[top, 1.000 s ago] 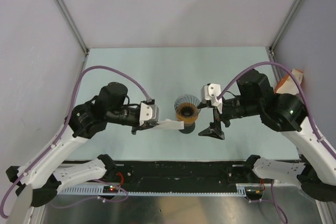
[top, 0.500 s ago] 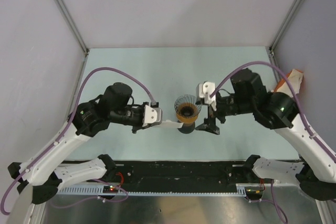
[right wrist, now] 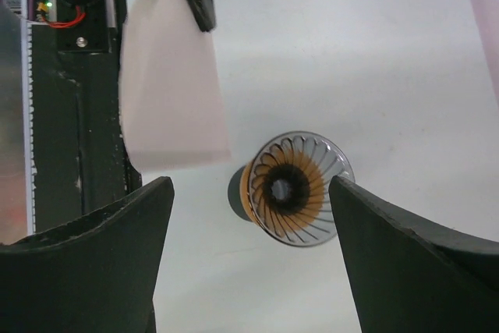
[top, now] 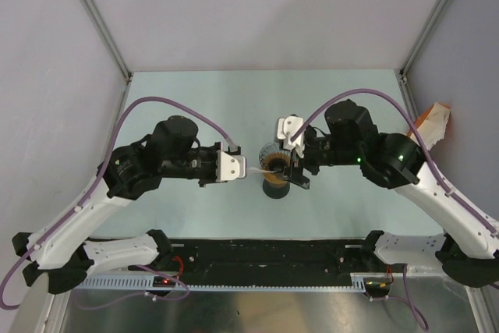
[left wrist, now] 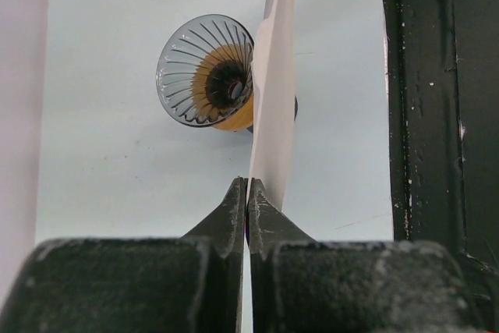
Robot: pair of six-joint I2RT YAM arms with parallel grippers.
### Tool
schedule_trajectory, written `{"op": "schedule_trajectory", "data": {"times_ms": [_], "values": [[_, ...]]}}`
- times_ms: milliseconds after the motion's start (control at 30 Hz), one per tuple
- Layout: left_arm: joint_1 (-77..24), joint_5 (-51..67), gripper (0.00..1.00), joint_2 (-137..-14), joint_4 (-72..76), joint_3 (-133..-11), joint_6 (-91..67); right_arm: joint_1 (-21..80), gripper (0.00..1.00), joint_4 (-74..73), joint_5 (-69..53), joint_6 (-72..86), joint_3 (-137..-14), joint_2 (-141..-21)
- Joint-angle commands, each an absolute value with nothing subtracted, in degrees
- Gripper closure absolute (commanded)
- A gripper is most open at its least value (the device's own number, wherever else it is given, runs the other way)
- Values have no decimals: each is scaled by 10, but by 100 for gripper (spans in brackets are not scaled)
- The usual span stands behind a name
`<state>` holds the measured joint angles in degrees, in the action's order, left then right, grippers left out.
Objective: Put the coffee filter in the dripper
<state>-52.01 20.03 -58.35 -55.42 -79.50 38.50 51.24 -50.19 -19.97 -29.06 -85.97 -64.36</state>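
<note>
The dripper (top: 270,160), a clear grey ribbed cone, stands on an orange ring with a dark centre in the middle of the table. My left gripper (top: 243,169) is shut on the near edge of the coffee filter (top: 253,170), a flat white sheet held up edge-on just left of the dripper. In the left wrist view the filter (left wrist: 274,99) rises from the gripper (left wrist: 247,191) beside the dripper (left wrist: 204,70). My right gripper (top: 296,175) is open and empty above the dripper (right wrist: 300,189), its fingers (right wrist: 101,263) wide apart; the filter (right wrist: 173,99) hangs to its left.
A black rail (top: 265,259) runs along the table's near edge. An orange and white object (top: 433,118) sits at the far right by the wall. Grey walls and metal posts (top: 93,13) enclose the pale table (top: 234,107).
My right gripper has moved left from beside the dripper to over it. My left gripper has shifted right and lifted the filter, which now stands edge-on closer to the dripper.
</note>
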Motion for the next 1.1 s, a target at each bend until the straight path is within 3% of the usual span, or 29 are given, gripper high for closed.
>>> {"op": "schedule_trajectory", "data": {"times_ms": [0, 200, 333, 467, 500, 600, 667, 767, 833, 1067], "values": [[-531, 192, 100, -589, -548, -814, 381, 546, 14, -491, -188, -311, -891, -666], [-536, 193, 100, -600, -548, -816, 365, 596, 22, -490, -173, -355, -893, -682], [-537, 194, 100, -605, -547, -822, 356, 615, 48, -481, -153, -364, -869, -680], [-537, 195, 100, -603, -542, -824, 338, 617, 90, -460, -136, -358, -851, -675], [-537, 196, 100, -603, -539, -824, 330, 617, 95, -456, -133, -357, -849, -674], [-536, 183, 99, -602, -529, -823, 298, 617, 99, -444, -131, -357, -844, -670], [-536, 168, 88, -600, -520, -823, 282, 615, 100, -433, -134, -360, -839, -665], [-531, 159, 63, -596, -509, -818, 266, 611, 100, -417, -142, -363, -828, -653], [-525, 159, 53, -593, -500, -814, 249, 609, 100, -413, -152, -364, -824, -648], [-464, 183, 46, -584, -447, -801, 168, 606, 100, -414, -174, -371, -812, -639]]}}
